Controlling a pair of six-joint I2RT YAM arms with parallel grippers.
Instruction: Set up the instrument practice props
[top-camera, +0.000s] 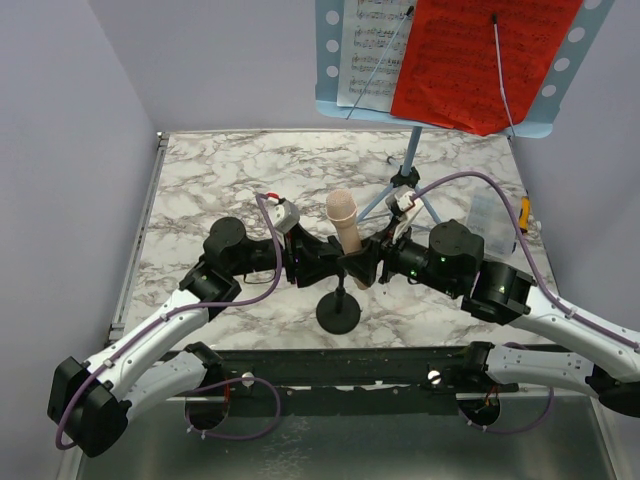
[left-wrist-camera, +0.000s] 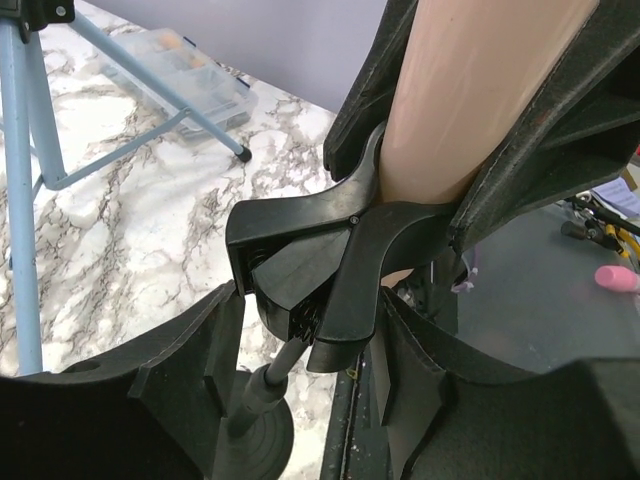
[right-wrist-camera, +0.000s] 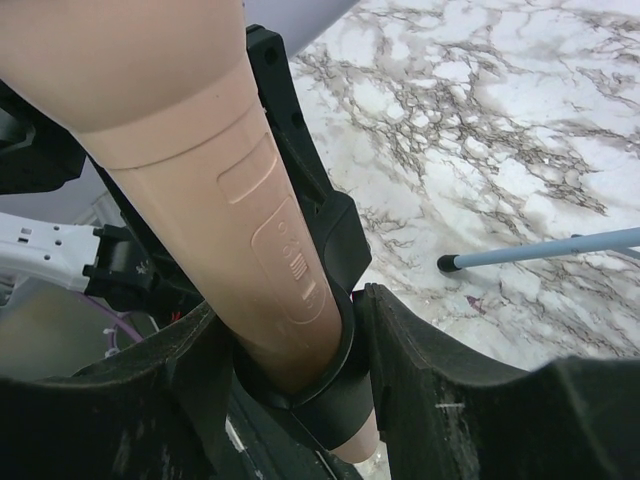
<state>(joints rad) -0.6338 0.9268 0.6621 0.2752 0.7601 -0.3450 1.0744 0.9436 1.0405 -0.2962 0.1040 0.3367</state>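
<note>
The left arm (top-camera: 150, 340) and the right arm (top-camera: 570, 325) share one build: glossy white link shells joined by rounded black joint housings (top-camera: 222, 238). A purple cable (top-camera: 262, 290) runs along the left arm, and a second purple cable (top-camera: 470, 178) arcs off the right one. Each wrist carries a small white camera block (top-camera: 283, 213), the left one with a red fitting. Tiny green lights (top-camera: 437, 262) glow on the right arm's black housing. Silver screws (top-camera: 433, 376) show at the black bases. The left end effector (left-wrist-camera: 312, 310) and the right end effector (right-wrist-camera: 292, 305) have thick matte-black fingers (right-wrist-camera: 480, 400) with a grainy surface.
</note>
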